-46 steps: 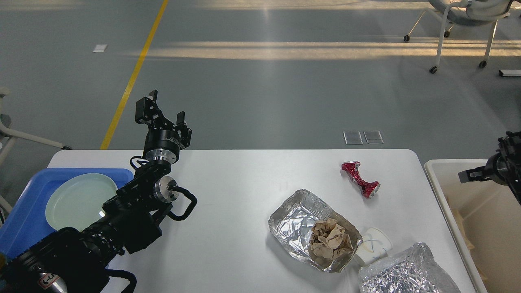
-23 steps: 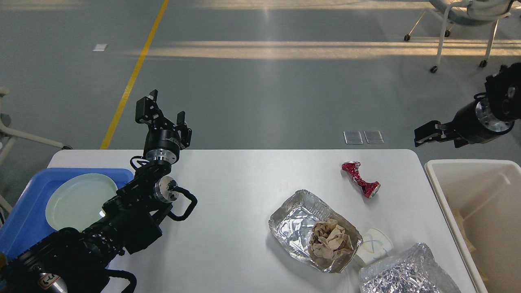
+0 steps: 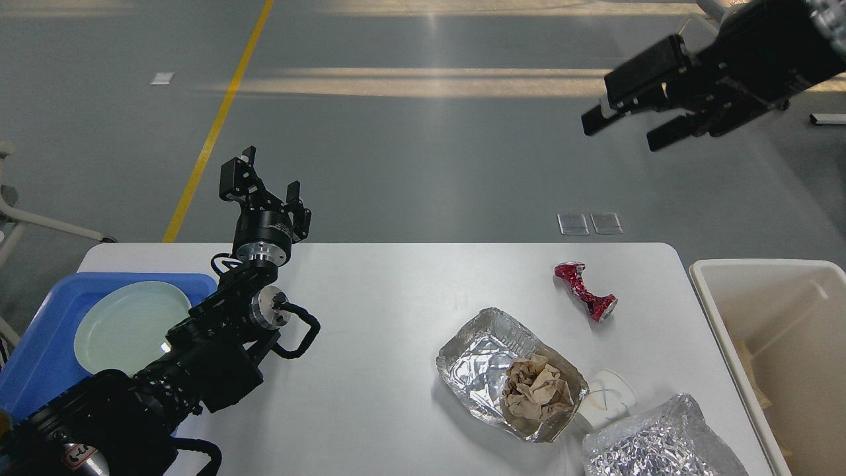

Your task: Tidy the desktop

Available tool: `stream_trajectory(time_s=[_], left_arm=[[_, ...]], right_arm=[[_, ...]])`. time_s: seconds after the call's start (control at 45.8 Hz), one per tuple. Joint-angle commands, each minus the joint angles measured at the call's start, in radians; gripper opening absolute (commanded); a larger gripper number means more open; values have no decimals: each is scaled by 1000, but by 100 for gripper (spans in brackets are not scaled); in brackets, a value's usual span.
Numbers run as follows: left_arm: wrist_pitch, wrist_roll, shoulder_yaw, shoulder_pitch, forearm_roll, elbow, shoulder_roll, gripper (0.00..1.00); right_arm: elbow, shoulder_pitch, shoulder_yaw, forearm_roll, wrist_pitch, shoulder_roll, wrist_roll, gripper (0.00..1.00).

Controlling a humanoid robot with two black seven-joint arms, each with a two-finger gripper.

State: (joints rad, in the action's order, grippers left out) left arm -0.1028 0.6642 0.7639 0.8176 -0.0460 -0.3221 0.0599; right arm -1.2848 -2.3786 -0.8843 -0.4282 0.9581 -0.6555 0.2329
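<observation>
Grey floor with a yellow line behind; white worktop (image 3: pixel 377 297) fills the lower frame, which is the desktop to tidy.

Left fingers (image 3: pixel 266 187) hang over the far-left edge of the worktop, spread, holding nothing. Looks parked, clear of the clutter. Right fingers (image 3: pixel 621 129) are high at the top right, above the floor beyond the worktop, also spread and empty. My guess: lifted to clear the bin wall before reaching for the trash.

Containers:
- Blue tray (image 3: pixel 39 350) at the left edge holds a pale green plate (image 3: pixel 129 324). Seems to be the spot for reusable items.
- Off-white bin (image 3: pixel 710 304) just beside the right edge; something tan lies inside, can't tell what. Likely the trash target.
- Foil tray (image 3: pixel 472 360) near centre-right holds a crumpled brown paper wad (image 3: pixel 537 390).

Loose on the worktop: crushed red can (image 3: pixel 585 291), well apart from the foil tray; paper cup (image 3: pixel 608 396) on its side, touching the foil tray; crumpled foil bag (image 3: pixel 654 436) at the bottom edge.

Trash all sits on the right, so it's the right arm's job. Can is probably the easiest first pick.
</observation>
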Motion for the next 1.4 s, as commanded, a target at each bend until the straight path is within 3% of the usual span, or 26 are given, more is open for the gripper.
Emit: stream_trajectory(time_s=[0.0, 0.197, 0.503, 0.852, 1.071, 1.377], left_arm=[[0, 0, 0, 0, 0, 0, 0, 99], [0, 0, 0, 0, 0, 0, 0, 99], [0, 0, 0, 0, 0, 0, 0, 99], [0, 0, 0, 0, 0, 0, 0, 99], [0, 0, 0, 0, 0, 0, 0, 99], [0, 0, 0, 0, 0, 0, 0, 99]], right_arm=[[-1, -60, 119, 57, 2, -26, -6, 100], [5, -61, 143, 72, 2, -16, -14, 100], [88, 295, 142, -59, 2, -6, -99, 100], [154, 642, 137, -123, 1, 16, -113, 100], [292, 829, 153, -116, -58, 83, -129, 100], [358, 1013, 192, -115, -153, 125, -127, 99]])
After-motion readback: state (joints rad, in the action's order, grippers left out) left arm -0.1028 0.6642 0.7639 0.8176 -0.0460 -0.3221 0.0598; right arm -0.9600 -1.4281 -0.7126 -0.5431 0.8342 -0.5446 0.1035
